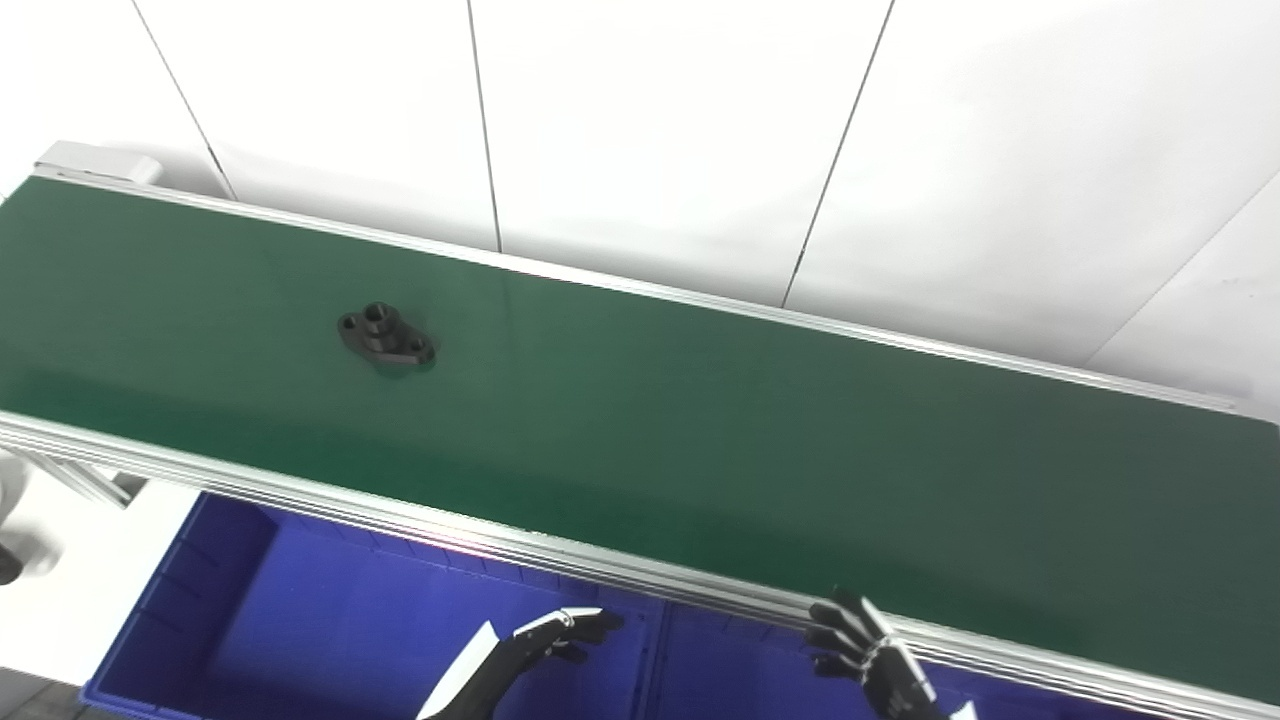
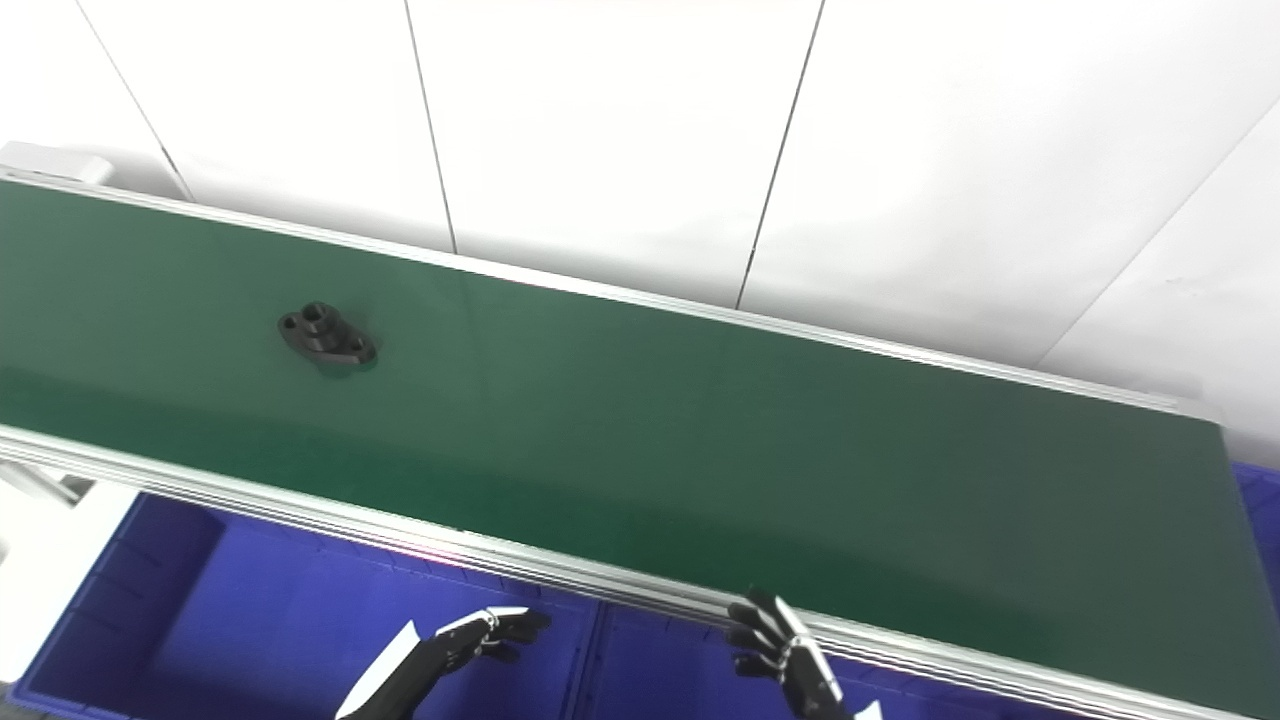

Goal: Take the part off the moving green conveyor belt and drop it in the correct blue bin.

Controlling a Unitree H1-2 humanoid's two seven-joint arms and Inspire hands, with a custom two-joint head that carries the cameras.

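Note:
A small black flanged part [image 1: 386, 336] with a raised hub and bolt holes lies on the green conveyor belt [image 1: 700, 430], toward its left side; it also shows in the right eye view [image 2: 327, 337]. My left hand [image 1: 560, 635] is low, over a blue bin, fingers apart and empty. My right hand [image 1: 865, 650] is at the belt's near rail, fingers spread and empty. Both hands are far from the part, below and right of it.
A blue bin [image 1: 230, 610] sits below the belt's near aluminium rail [image 1: 480, 540] at left, and a second blue bin [image 1: 730, 675] adjoins it on the right. A white panelled wall [image 1: 650, 130] runs behind the belt.

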